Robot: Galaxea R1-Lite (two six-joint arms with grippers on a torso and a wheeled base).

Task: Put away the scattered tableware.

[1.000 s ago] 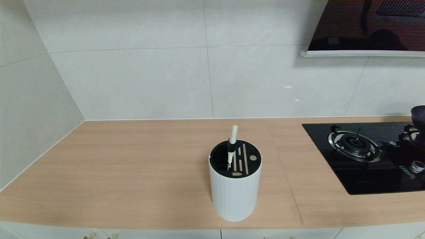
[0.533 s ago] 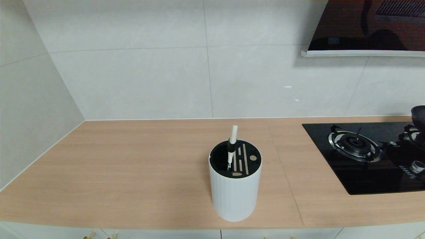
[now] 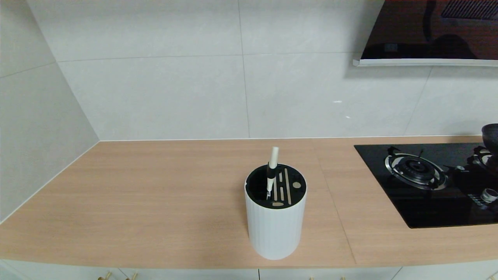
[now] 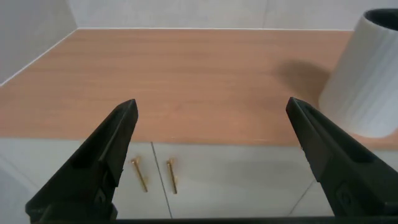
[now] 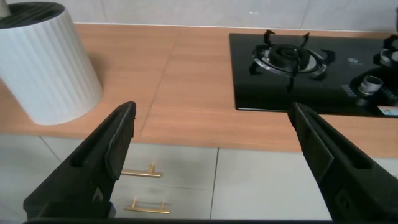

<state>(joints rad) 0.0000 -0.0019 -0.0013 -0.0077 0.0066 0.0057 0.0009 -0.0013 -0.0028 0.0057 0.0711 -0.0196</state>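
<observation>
1. While the white ribbed holder (image 3: pixel 275 229) stands near the front edge of the worktop (image 3: pixel 155 186), a white-handled utensil (image 3: pixel 273 163) sticks up almost upright from its black slotted top.
2. Left claw (image 4: pixel 211 111) hangs in front of the worktop's edge near the holder, fingers spread wide apart.
3. Right claw (image 5: pixel 211 112) is also spread wide, with the holder and the gas hob (image 5: pixel 298 68) beyond it.

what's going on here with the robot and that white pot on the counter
Nothing is being handled right now. The left gripper and the right gripper hang in front of the light wooden countertop, jaws wide open and empty. The white ribbed cylindrical holder with a black slotted top stands upright near the counter's front edge, with one white-handled utensil standing in it.
</observation>
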